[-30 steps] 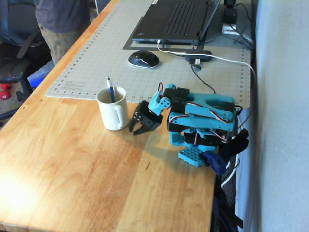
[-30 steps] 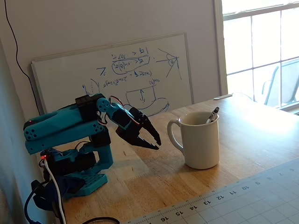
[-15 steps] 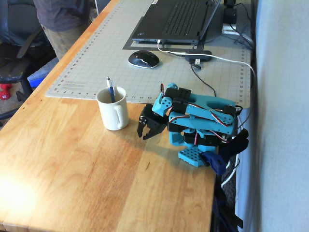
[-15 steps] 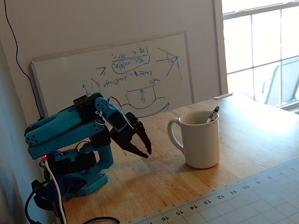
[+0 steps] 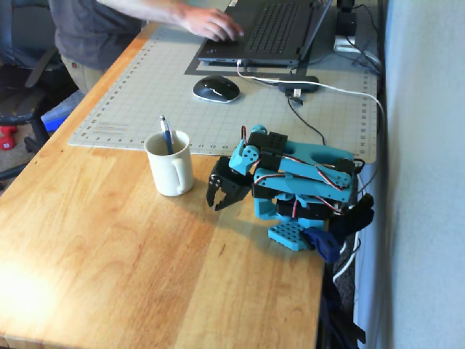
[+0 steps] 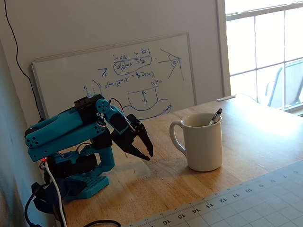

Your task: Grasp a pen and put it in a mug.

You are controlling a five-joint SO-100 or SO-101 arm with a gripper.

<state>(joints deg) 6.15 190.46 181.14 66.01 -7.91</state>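
We see the pen (image 5: 166, 134) standing in the mug (image 5: 172, 171), leaning on the rim with its upper end poking out above it; in the other fixed view its silver end (image 6: 216, 116) rests against the rim on the side away from the handle. The mug sits upright on the wooden table (image 5: 109, 262), just off the edge of the cutting mat (image 5: 145, 109). Our arm (image 5: 305, 182) is folded low over its base, and the gripper (image 5: 220, 200) points down toward the table beside the mug, apart from it. The jaws stand slightly parted and hold nothing. We judge the task as good as done, so the risks left are small ones. The gripper is near the mug's handle side in one fixed view (image 6: 143, 152), so a careless swing of the arm toward the mug could knock it, and the leaning pen might tip out or the mug might slide. A person's hand (image 5: 211, 25) works a laptop (image 5: 276, 29) well away across the mat, by a mouse (image 5: 216, 89); a jolt to the table from there could rattle the pen, though we think the deep mug would keep it in.
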